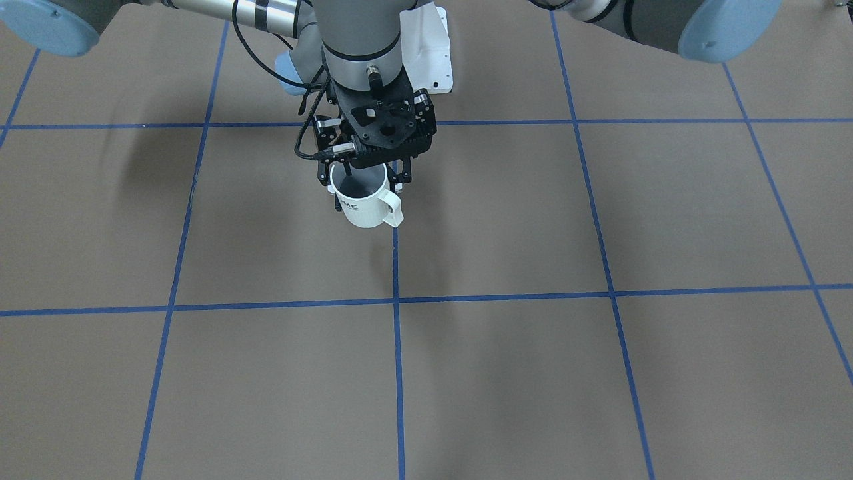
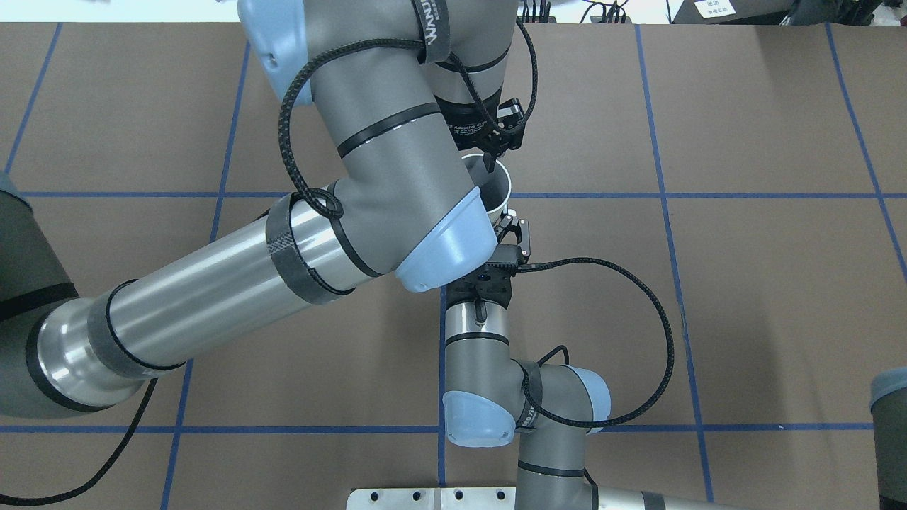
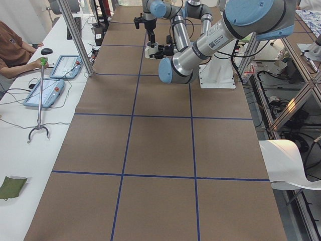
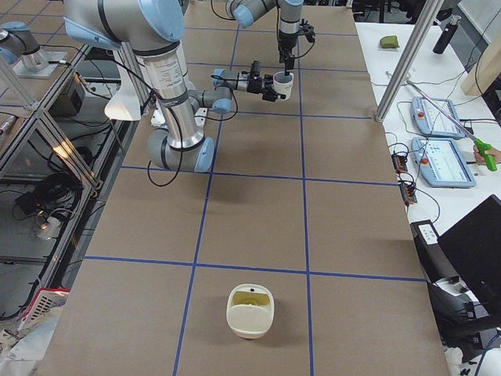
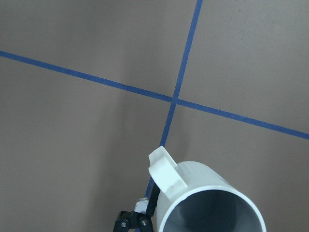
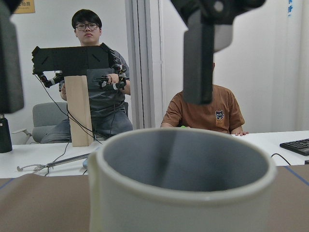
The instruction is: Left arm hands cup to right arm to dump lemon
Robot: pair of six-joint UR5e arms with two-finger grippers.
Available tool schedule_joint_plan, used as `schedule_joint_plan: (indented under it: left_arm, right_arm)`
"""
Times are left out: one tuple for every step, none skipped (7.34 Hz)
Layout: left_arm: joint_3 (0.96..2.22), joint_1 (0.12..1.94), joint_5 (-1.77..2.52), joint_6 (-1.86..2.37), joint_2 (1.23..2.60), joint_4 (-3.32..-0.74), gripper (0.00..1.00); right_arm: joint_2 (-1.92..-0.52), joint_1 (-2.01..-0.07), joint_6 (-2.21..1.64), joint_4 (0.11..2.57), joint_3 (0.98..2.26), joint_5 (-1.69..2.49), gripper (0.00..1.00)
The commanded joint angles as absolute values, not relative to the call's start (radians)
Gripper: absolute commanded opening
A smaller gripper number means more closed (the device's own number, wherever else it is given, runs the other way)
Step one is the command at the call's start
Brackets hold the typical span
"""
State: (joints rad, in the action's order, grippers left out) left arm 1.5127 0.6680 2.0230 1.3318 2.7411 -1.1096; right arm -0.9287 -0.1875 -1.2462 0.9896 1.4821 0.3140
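The brown table (image 1: pixel 533 373), crossed by blue tape lines (image 1: pixel 398 373), lay under everything. The left arm (image 2: pixel 212 290) reached in over it and bent so that its slim left gripper (image 2: pixel 492 152) pointed straight down. The right arm (image 2: pixel 482 340) came up from the robot's side, its perforated black right gripper (image 1: pixel 368 185) lying level. A cream container (image 4: pixel 250 317) sat on the table well apart from both arms (something yellowish lay in it, too small to name). The cup (image 1: pixel 368 208) hung upright above the table, handle turned to the robot's left, its body pinched from both sides by the right gripper. One finger (image 6: pixel 198 63) of the left gripper hung over the cup's mouth, its tip above the rim. That gripper's jaws were spread wide.
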Motion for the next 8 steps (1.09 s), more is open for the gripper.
schedule_joint_plan:
  left_arm:
    - [1.508,0.666,2.042,1.368,2.731,-1.112,0.71]
    - [1.508,0.664,2.042,1.368,2.724,-1.112,0.67]
    - [1.508,0.666,2.042,1.368,2.723,-1.112,0.65]
    - [1.509,0.666,2.042,1.368,2.721,-1.112,0.58]
    - [1.512,0.666,2.042,1.368,2.721,-1.112,0.47]
    - [1.517,0.666,2.043,1.367,2.721,-1.112,0.45]
    - [1.517,0.666,2.043,1.368,2.721,-1.112,0.39]
    - [1.517,0.666,2.043,1.368,2.721,-1.112,0.37]
  right_arm:
    - [-0.927,-0.187,-1.243,0.989,1.500,0.314,0.38]
    - [-0.928,-0.187,-1.224,0.986,1.517,0.314,0.38]
    - [-0.933,-0.187,-1.213,0.986,1.526,0.316,0.38]
    - [-0.933,-0.187,-1.213,0.986,1.526,0.316,0.38]
    - [-0.934,-0.189,-1.213,0.986,1.525,0.316,0.38]
    - [-0.936,-0.189,-1.215,0.985,1.525,0.316,0.38]
    - [-0.936,-0.187,-1.215,0.985,1.526,0.316,0.38]
    - [-0.936,-0.189,-1.215,0.985,1.525,0.316,0.38]
